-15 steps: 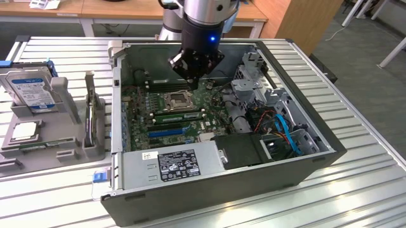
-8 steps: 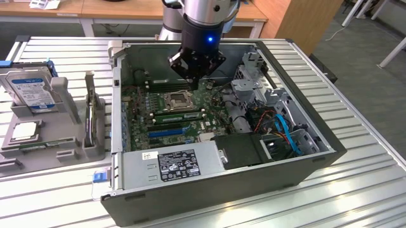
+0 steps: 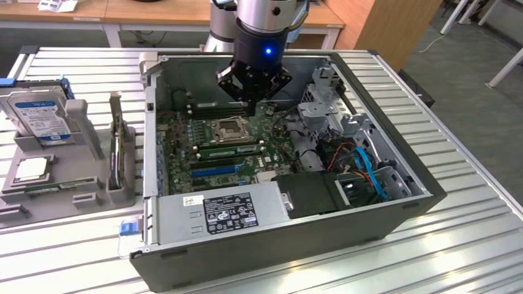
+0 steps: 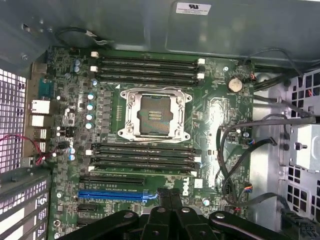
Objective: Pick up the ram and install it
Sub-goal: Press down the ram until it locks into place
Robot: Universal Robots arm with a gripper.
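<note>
My gripper [image 3: 252, 98] hangs over the far part of the open computer case [image 3: 408, 208], above the motherboard [image 3: 184, 138]. It is shut with nothing between its fingers [image 4: 163, 196], which meet over the board. A thin green strip that looks like the ram [image 3: 51, 185] lies in the grey holder [image 3: 102, 199] at the exterior view's left, well away from the gripper. Two banks of long dark memory slots [image 4: 145, 159] flank the empty processor socket [image 4: 152, 112]. I cannot tell whether a stick sits in any of them.
The holder also carries a hard drive [image 3: 39, 116], a square silver chip [image 3: 31, 169] and an upright dark card [image 3: 116, 147]. Inside the case are a blue slot [image 4: 112, 194], loose cables [image 4: 240, 160], a drive cage [image 3: 327, 110] and the power supply [image 3: 225, 211].
</note>
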